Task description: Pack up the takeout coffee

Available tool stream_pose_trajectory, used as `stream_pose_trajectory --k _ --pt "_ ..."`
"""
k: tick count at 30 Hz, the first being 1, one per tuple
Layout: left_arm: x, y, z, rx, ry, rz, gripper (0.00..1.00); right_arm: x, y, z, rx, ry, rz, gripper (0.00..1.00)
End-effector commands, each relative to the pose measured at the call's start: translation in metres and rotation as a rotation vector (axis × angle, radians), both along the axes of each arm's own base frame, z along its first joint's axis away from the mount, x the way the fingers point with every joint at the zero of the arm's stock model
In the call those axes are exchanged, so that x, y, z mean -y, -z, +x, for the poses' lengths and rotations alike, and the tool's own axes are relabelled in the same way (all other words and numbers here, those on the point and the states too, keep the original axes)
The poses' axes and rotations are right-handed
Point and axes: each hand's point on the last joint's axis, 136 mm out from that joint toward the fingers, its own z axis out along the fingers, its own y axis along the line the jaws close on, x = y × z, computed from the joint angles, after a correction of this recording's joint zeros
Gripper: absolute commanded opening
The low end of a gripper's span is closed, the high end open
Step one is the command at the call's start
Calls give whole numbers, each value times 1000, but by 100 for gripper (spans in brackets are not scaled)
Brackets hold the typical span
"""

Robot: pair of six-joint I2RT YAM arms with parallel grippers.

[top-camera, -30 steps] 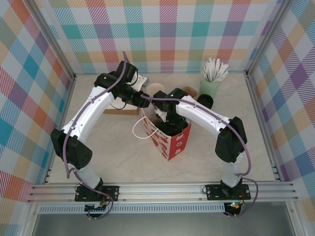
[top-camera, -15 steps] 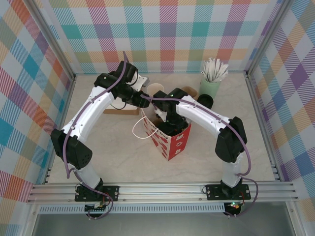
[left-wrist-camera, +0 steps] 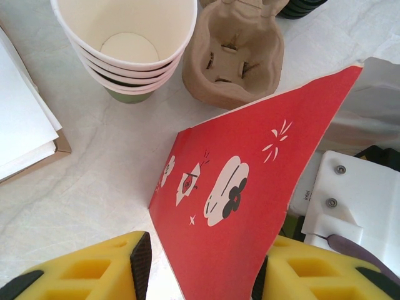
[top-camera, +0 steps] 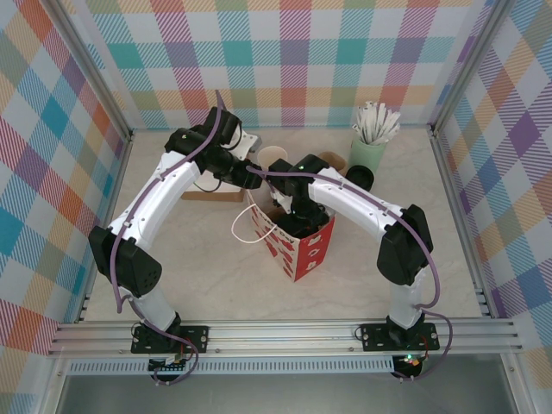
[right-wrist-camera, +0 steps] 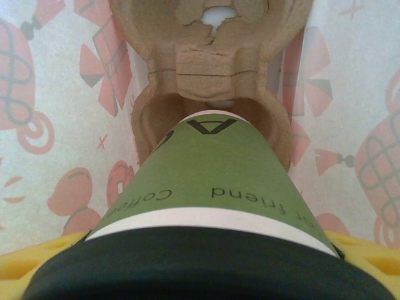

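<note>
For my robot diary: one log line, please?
right gripper: holds takeout coffee; base at cup-carrier pocket; left gripper: astride red paper bag wall

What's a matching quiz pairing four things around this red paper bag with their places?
1 dark-green paper cup with black plastic lid
2 red printed paper bag
3 stack of green paper cups
4 pale-mint cup of white sticks

A table, far-right corner
B between the left jaws
C base at the well of a brown pulp carrier
D beside an empty brown pulp carrier

Pairs: 1-C, 2-B, 3-D, 4-A

The lid (right-wrist-camera: 206,275) of the takeout coffee (right-wrist-camera: 215,169) is cropped below.
</note>
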Motion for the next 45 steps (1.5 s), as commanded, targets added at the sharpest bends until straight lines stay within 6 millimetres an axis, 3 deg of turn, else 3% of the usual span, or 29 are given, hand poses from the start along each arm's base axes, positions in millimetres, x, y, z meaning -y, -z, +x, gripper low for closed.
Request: stream_pose_trajectory --k 1,20,45 --pt "1 -3 0 0 8 -20 46 -2 12 -1 -30 -6 1 79" --pt "1 -1 0 -4 7 -15 46 4 52 -6 -83 -7 -43 79" --pt "1 -1 1 -2 4 -15 46 3 58 -5 -75 -12 -32 79"
